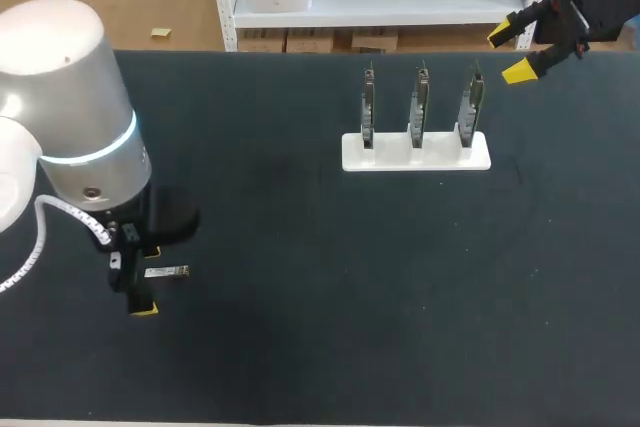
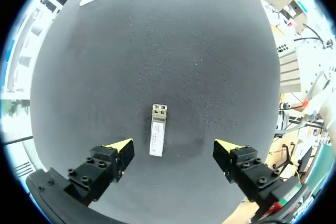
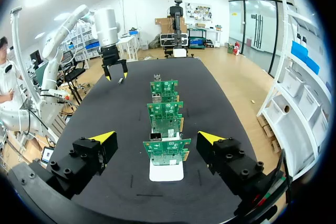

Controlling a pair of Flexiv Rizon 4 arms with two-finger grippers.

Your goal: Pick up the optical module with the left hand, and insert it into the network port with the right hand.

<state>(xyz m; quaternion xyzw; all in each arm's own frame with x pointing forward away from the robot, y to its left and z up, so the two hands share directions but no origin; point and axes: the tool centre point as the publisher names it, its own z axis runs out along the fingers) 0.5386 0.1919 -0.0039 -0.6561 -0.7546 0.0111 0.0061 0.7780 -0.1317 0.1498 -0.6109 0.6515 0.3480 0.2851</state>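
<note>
Silver-grey left arm (image 1: 62, 77), glowing pale-blue ring (image 1: 100, 149), white cable (image 1: 40, 239), possibly braided, black fingers (image 2: 97, 171) with socket screws, bright yellow tips (image 2: 122, 145)

The left hand (image 2: 173, 144) and right hand (image 3: 156, 136) both have fingers spread.

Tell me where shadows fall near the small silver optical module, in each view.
Head view: a dark shadow lies on the black table mat beside the left gripper; the small silver optical module lies lit just outside it. Left wrist view: a faint shadow darkens the mat beside the module. Right wrist view: module too small to judge.
</note>
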